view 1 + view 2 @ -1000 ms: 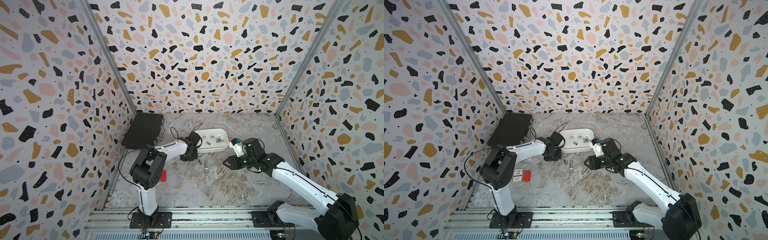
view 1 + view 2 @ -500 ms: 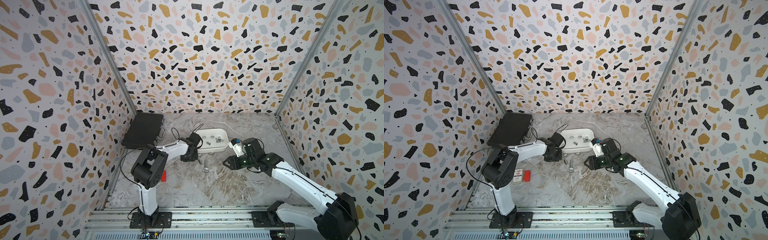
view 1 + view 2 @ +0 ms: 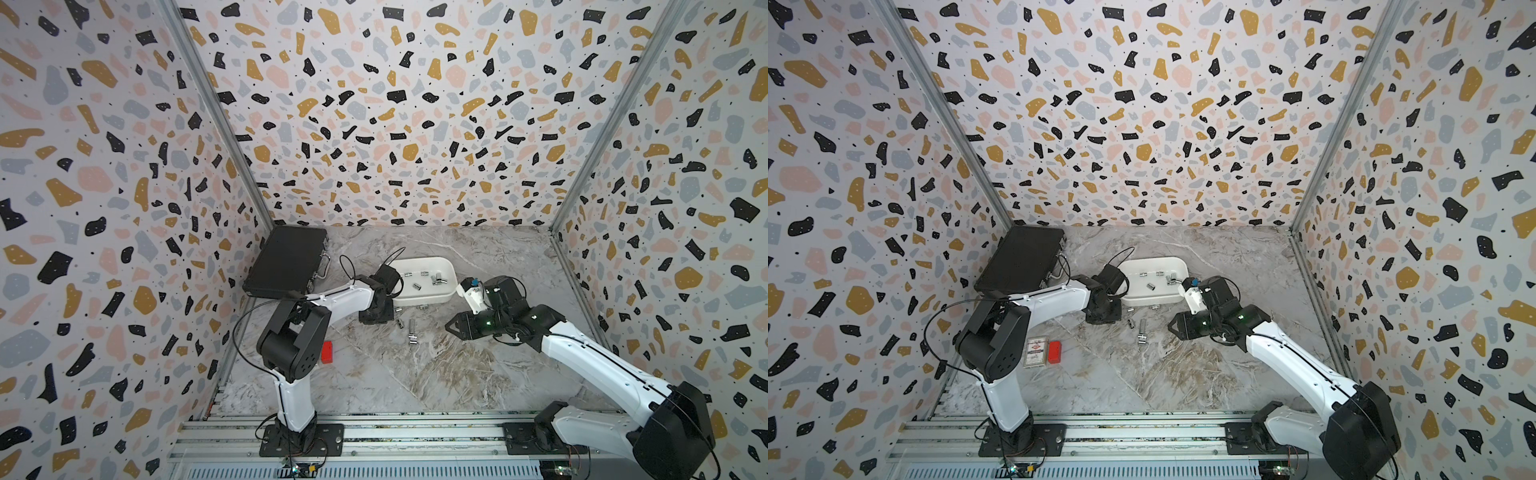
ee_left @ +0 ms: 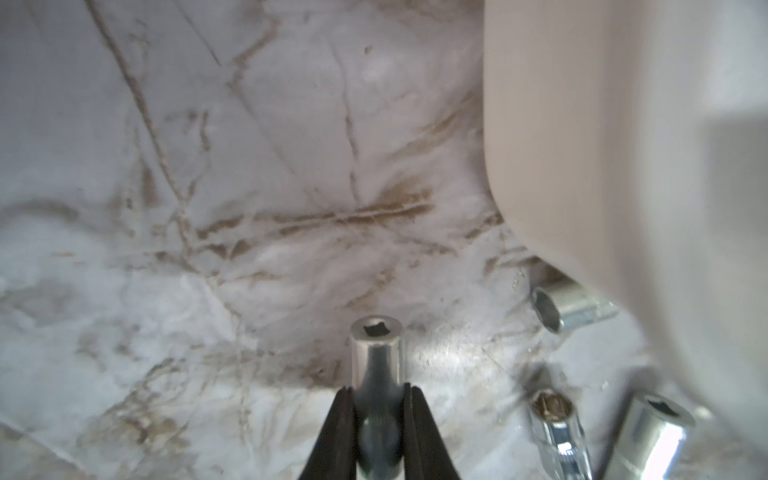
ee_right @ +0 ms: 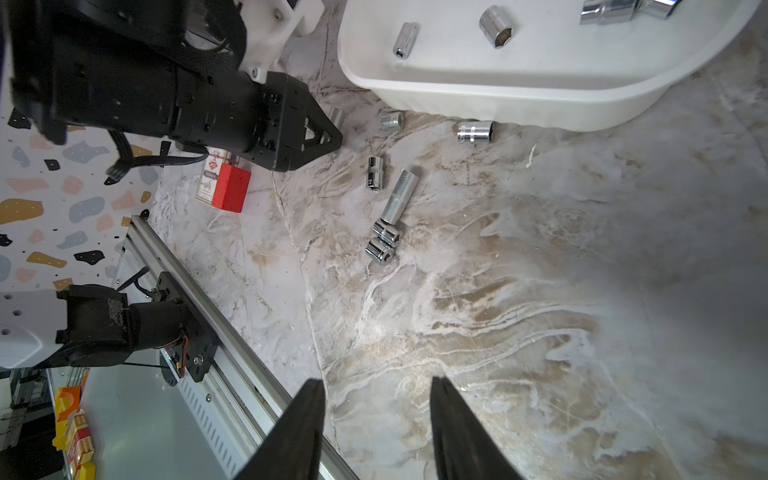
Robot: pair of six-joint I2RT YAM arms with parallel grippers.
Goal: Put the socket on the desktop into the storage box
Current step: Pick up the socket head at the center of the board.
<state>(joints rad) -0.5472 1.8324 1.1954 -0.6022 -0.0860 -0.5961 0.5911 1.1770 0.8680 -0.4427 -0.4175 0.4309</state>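
Note:
My left gripper [image 4: 377, 390] is shut on a small chrome socket [image 4: 376, 349], held low over the grey marble desktop [image 3: 415, 374] just off the corner of the white storage box [image 4: 582, 124]. In both top views the left gripper [image 3: 376, 318] [image 3: 1102, 318] sits by the near left corner of the storage box [image 3: 419, 297] [image 3: 1152, 297]. Several sockets [image 5: 495, 20] lie inside the box. More loose sockets lie on the desktop, among them a long one [image 5: 401, 195] and a short one [image 5: 473, 132]. My right gripper [image 5: 376, 380] [image 3: 451, 328] hovers open and empty to their right.
A black case [image 3: 286, 259] leans at the back left. A red block [image 3: 327, 352] and a small card box [image 3: 1034, 352] lie near the left arm's base. The metal rail [image 3: 374, 436] runs along the front edge. Terrazzo walls close in three sides.
The left jaws have closed the last bit onto the socket. The right arm has not moved.

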